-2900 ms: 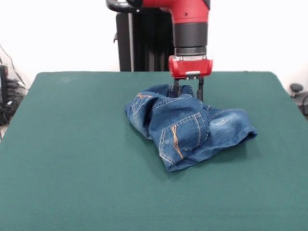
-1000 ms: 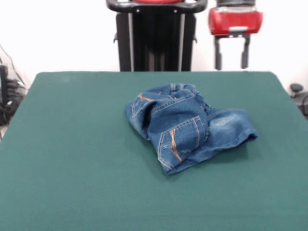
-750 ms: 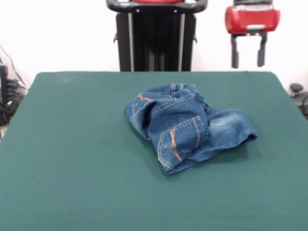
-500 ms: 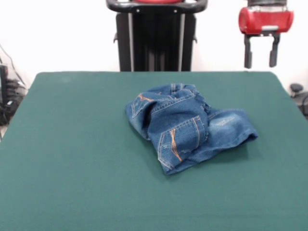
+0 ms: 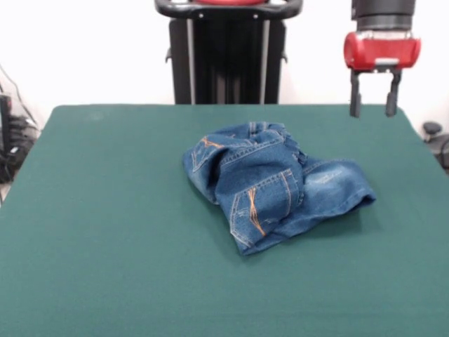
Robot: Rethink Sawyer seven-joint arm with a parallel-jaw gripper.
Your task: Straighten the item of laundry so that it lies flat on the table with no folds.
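Note:
The small blue denim jeans (image 5: 273, 184) lie crumpled in a heap a little right of the middle of the dark green table (image 5: 105, 232). Orange stitching and a back pocket face up, and one pale leg end sticks out to the right. My gripper (image 5: 372, 111) hangs in the air above the table's far right part, up and to the right of the jeans. It is open and empty, its two dark fingers (image 5: 355, 98) pointing down. It does not touch the jeans.
The black pedestal (image 5: 228, 53) stands behind the table's far edge. Cables and dark gear (image 5: 10, 140) lie off the table's left side, and a small dark object (image 5: 433, 130) off its right side.
My gripper let go of the jeans at their far edge, rose, moved right, and has now come down a little. The jeans have stayed heaped in place.

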